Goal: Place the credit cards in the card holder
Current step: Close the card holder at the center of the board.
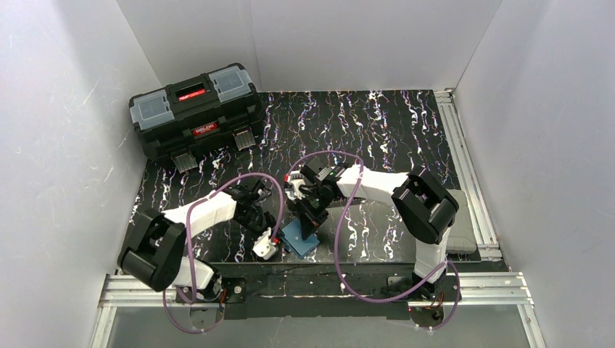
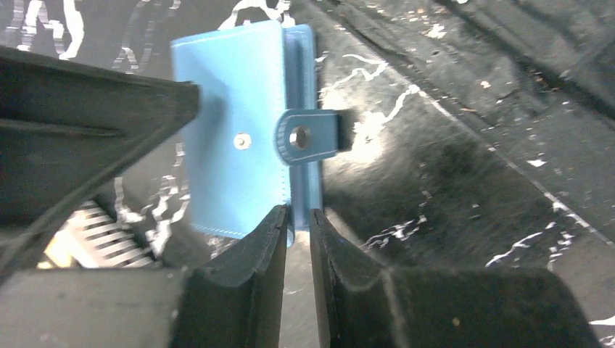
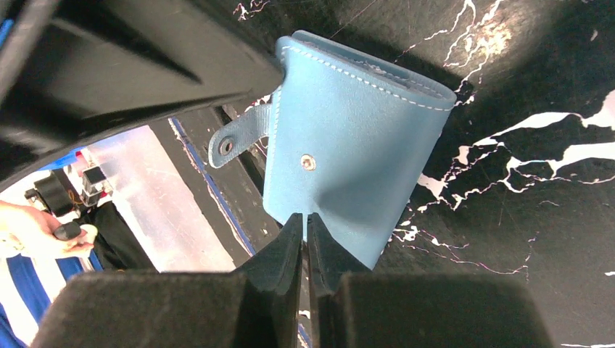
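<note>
- Card holder (image 1: 301,238), a teal wallet, sits near the front edge of the marbled black table (image 1: 377,130), between the two arms and well apart from the black toolbox (image 1: 196,112) at the far left corner.
- Its snap tab (image 2: 308,136) hangs loose past the edge, off the stud (image 2: 242,141). The wallet is unfastened, though its covers are folded together.
- Left gripper (image 2: 297,219) has its jaws drawn close, with the holder's lower edge by the tab nipped between the tips. I judge this a grip that steadies one side.
- Right gripper (image 3: 305,222) has its jaws nearly together on the lower edge of the studded cover. In the right wrist view the wallet tilts, one end raised.
- Pinching different edges from opposite sides looks meant to part the covers like a booklet and expose the inner sleeves.
- Credit cards appear in none of the three views, so none can be said to be in the holder. Opening it comes first.
- Both holds are shallow, at the very rim, so a sharp pull could slip a cover free.
</note>
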